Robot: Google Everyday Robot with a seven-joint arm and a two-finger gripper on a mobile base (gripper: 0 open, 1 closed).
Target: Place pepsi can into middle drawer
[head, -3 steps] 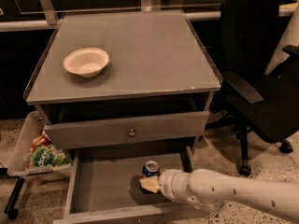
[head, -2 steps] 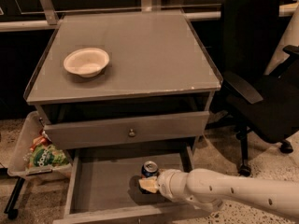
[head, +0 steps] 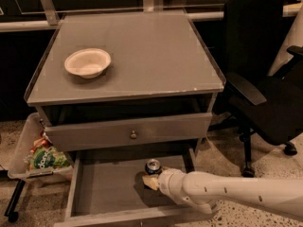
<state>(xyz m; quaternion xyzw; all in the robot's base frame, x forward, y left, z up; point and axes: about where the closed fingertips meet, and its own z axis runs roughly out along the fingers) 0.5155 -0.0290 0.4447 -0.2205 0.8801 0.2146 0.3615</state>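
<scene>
Sitting at far left, a bin holds snack bags. A white bowl rests on the counter. The pulled-out middle drawer contains the pepsi can, upright, silver top showing. The claw is right beside it; I cannot tell its grip. A white arm reaches in from the right.

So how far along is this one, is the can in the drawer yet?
Done: the middle drawer is pulled out and the pepsi can stands upright inside it, toward the back right. In hand: the gripper is down in the drawer right beside the can; whether it has hold of the can cannot be told. Left: releasing, if that is not done, and drawing the arm out of the drawer.
</scene>
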